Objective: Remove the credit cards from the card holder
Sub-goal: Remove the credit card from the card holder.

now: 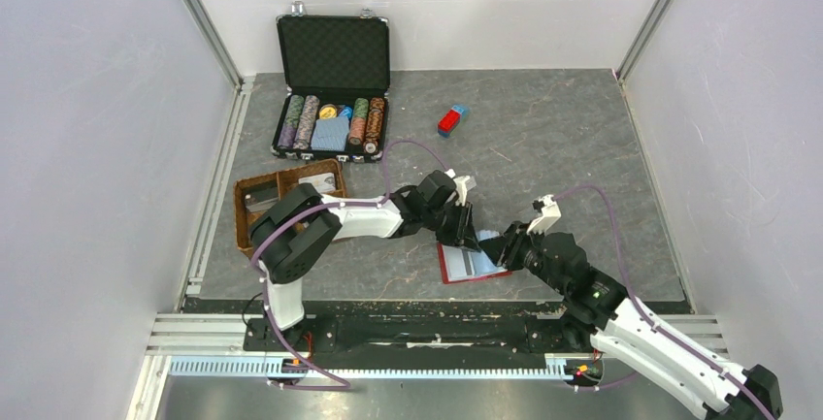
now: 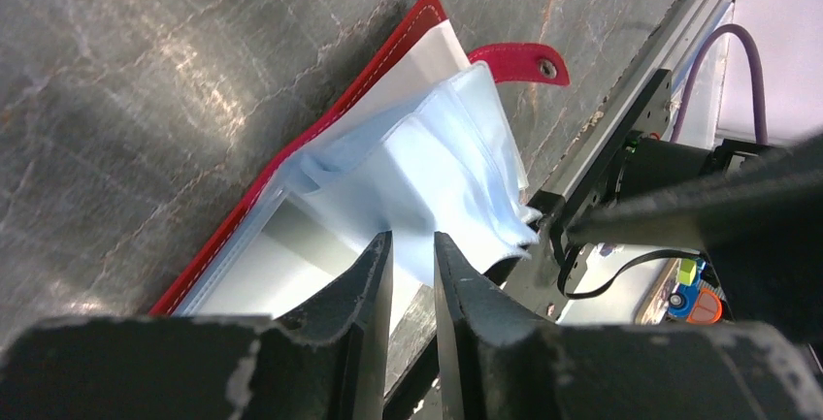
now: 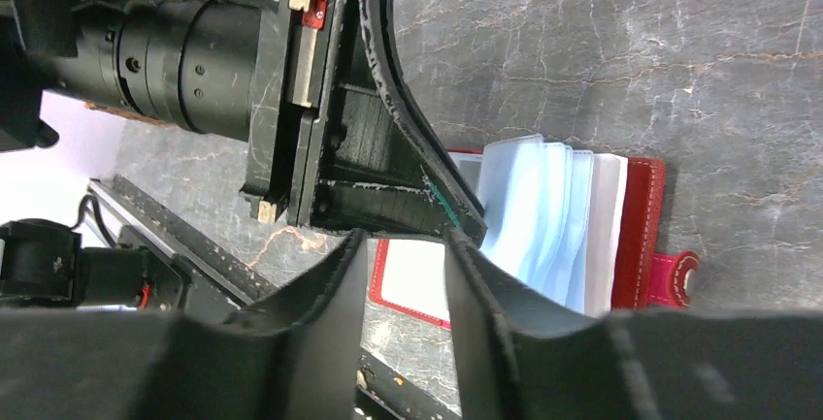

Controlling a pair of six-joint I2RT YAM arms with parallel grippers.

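Right now the small dark red leather-like folding card holder (image 1: 464, 273) lies open and flat, its pale blue thin plastic card sleeves (image 3: 532, 209) fanned upward just beyond the tips of my right gripper (image 1: 502, 245), whose jaws stand spread and empty. My left gripper (image 2: 412, 245) sits at the fan's other side, jaws nearly together around a pale leaf. Whether they truly pinch it I cannot tell.

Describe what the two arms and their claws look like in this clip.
Both arms have white links between black joints: left arm, right arm. A purple cable loops along each. The right arm shows a small green light. The left claw and right claw have black fingers with scuffed, pale-chipped edges.
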